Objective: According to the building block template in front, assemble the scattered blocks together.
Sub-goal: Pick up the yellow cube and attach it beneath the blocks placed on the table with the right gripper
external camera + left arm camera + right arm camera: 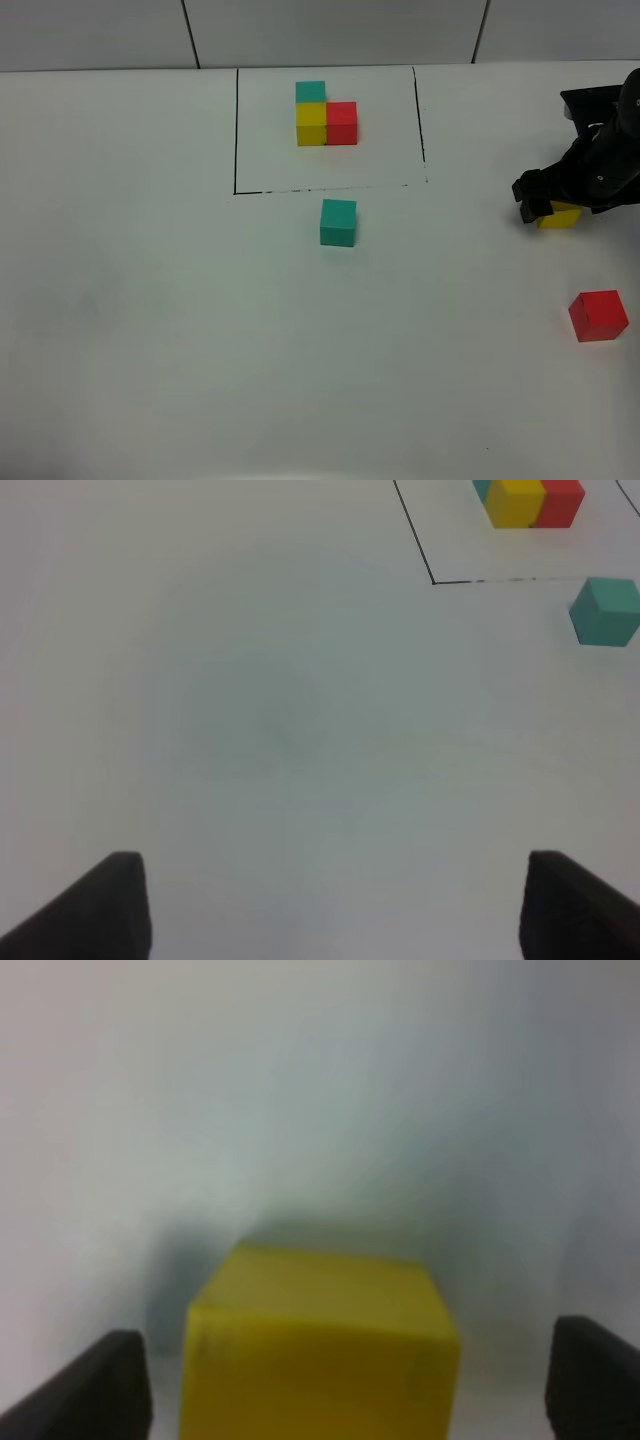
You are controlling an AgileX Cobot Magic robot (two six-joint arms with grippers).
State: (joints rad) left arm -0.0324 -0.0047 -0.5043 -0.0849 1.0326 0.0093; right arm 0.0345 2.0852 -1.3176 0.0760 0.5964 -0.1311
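Template (326,118) sits far centre, inside the marked rectangle (236,130). First cube (338,222) lies just nearer. Second cube (560,216) lies right, between right gripper (548,206) fingers; third cube (598,316) nearer.

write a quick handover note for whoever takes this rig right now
Left gripper: open, empty, over bare table.
Right gripper: open, straddling the yellow cube at the right side, not yet shut on it.
Teal cube sits loose in front of the template; red cube near the right edge.
Done: nothing joined.
Left: grasp yellow, then build all three into the template's L.
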